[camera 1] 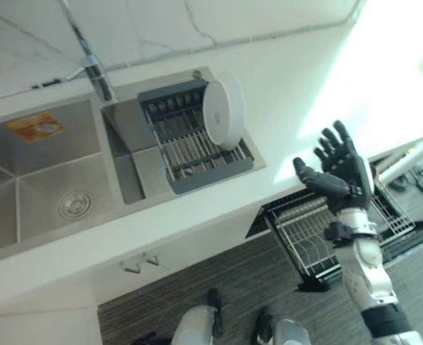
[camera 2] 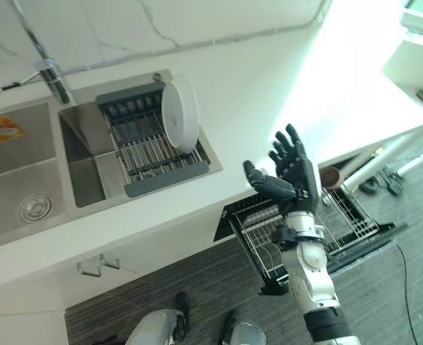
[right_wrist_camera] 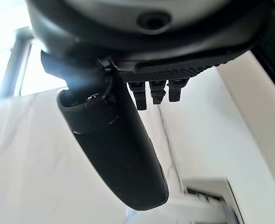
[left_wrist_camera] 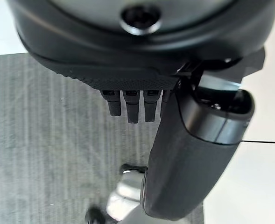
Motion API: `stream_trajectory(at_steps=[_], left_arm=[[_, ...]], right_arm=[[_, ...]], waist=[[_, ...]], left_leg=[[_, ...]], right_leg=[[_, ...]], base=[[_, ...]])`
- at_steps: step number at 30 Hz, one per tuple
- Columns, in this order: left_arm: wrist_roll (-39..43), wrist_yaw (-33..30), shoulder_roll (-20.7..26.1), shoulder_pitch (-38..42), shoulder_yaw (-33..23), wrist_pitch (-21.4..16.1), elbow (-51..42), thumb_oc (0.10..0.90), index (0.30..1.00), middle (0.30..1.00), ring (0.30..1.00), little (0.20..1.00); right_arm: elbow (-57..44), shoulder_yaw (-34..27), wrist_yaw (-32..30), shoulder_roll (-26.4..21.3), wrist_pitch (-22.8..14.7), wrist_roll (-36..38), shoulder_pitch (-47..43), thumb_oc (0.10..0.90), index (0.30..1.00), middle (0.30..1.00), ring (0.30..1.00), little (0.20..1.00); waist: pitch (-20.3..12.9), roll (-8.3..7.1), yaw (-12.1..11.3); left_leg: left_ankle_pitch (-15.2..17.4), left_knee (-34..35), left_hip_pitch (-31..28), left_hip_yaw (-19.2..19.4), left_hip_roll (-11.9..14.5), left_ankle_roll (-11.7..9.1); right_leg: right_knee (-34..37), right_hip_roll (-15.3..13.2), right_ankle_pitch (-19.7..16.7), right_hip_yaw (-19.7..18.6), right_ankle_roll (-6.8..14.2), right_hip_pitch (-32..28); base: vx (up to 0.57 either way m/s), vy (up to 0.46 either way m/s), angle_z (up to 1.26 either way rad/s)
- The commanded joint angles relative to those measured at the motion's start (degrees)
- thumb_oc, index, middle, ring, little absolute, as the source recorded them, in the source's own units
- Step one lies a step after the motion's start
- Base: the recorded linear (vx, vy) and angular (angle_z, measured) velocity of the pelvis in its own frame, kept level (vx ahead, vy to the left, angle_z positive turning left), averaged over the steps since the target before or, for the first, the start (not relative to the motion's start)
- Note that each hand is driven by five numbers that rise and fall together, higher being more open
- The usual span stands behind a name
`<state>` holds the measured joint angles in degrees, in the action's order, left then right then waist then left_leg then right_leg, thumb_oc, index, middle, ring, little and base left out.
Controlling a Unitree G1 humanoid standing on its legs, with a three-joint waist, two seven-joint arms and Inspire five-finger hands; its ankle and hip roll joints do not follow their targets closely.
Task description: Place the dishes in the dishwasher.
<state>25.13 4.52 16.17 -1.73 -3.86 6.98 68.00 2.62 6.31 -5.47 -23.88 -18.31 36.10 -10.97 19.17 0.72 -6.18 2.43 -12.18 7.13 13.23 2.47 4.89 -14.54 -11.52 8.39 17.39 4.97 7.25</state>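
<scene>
White counter (camera 1: 283, 93) runs across the head views beneath a pale marbled wall, with striped grey floor (camera 1: 218, 280) below its front edge. Set into the counter is a steel double sink (camera 1: 46, 180); a faucet (camera 1: 96, 72) rises at the divider between its basins. The smaller basin carries a dark-framed drying rack (camera 1: 189, 144) of metal bars, and a white plate (camera 1: 223, 111) stands on edge at the rack's far right end, leaning against the frame. Below the counter edge, to the right, the dishwasher's wire rack (camera 1: 304, 237) is pulled out over the floor, a brown bowl sitting in it beside the right hand. The right robot hand (camera 1: 340, 169) is raised in front of that rack and the counter edge, palm showing, fingers straight and spread with the thumb out to the side, grasping nothing; it is well apart from the plate. The left robot hand (left_wrist_camera: 137, 105) appears in its own wrist view above the striped floor, fingers relaxed and pointing down, thumb extended, empty.
</scene>
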Motion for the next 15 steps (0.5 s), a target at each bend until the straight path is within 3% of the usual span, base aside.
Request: stream_trajectory(at_steps=[1,7,9,10,12,15], left_arm=[[1.9,0.2,-1.8,-5.7,0.2,1.1,2.3,0.800,0.900,0.900,0.900,0.900],[-1.6,-2.2,-4.0,-6.0,1.6,0.0,3.2,0.800,0.900,0.900,0.900,0.900],[-3.1,-1.9,-3.9,-5.8,2.2,-0.3,3.7,0.800,0.900,0.900,0.900,0.900],[-3.3,-2.0,-3.9,-6.0,2.5,-0.1,3.5,0.800,0.900,0.900,0.900,0.900],[-4.5,-1.9,-4.4,-6.7,2.4,0.4,3.4,0.800,0.900,0.900,0.900,0.900],[-5.7,-3.1,-4.5,-6.3,2.4,0.9,4.0,0.800,0.900,0.900,0.900,0.900]], right_arm=[[-4.3,-4.4,0.9,-3.5,-5.9,0.3,-8.2,0.800,0.900,0.900,0.900,0.900],[-7.6,-4.1,-0.5,-4.5,-3.2,0.1,-10.1,0.800,0.900,0.900,0.900,0.900],[-7.8,-3.7,-0.9,-4.7,-3.0,-1.4,-10.8,0.800,0.900,0.900,0.900,0.900],[-7.9,-3.4,-1.0,-4.5,-2.9,-1.7,-11.3,0.800,0.900,0.900,0.900,0.900],[-7.9,-2.6,-1.1,-3.4,-2.4,-2.8,-13.2,0.800,0.900,0.900,0.900,0.900],[-9.1,-2.9,-0.4,-3.5,-1.4,-2.1,-13.8,0.800,0.900,0.900,0.900,0.900]], waist=[[-2.3,-0.21,-1.5],[-3.4,-1.50,-1.3],[-2.3,-3.15,-2.0],[-2.0,-3.05,-2.4],[-2.0,-1.21,-3.3],[-2.9,-0.01,-2.7]], left_leg=[[9.0,-5.0,0.2,-7.4,-0.3,-3.1],[9.0,-5.0,-0.9,-7.3,-1.2,-4.1],[6.4,-5.0,-2.0,-8.6,-4.0,-4.5],[5.7,-5.0,-1.3,-10.0,-3.9,-5.0],[4.4,-5.0,2.1,-13.0,-0.9,-7.0],[4.0,-5.0,3.9,-9.7,2.6,-8.2]], right_leg=[[-2.6,2.7,2.1,1.0,0.6,-4.0],[-2.6,4.0,4.5,-0.7,-1.1,-5.1],[-2.6,2.8,4.1,-3.0,-1.9,-5.6],[-2.6,3.1,4.1,-3.7,-1.9,-5.8],[-2.6,4.2,4.4,-4.1,-1.2,-6.3],[-2.6,2.6,5.0,-1.5,-0.5,-6.4]], base=[[0.05,-0.219,-0.19],[0.05,-0.151,0.00],[0.08,-0.113,0.15],[0.05,0.018,0.14],[0.08,0.184,0.08],[0.10,0.234,-0.28]])
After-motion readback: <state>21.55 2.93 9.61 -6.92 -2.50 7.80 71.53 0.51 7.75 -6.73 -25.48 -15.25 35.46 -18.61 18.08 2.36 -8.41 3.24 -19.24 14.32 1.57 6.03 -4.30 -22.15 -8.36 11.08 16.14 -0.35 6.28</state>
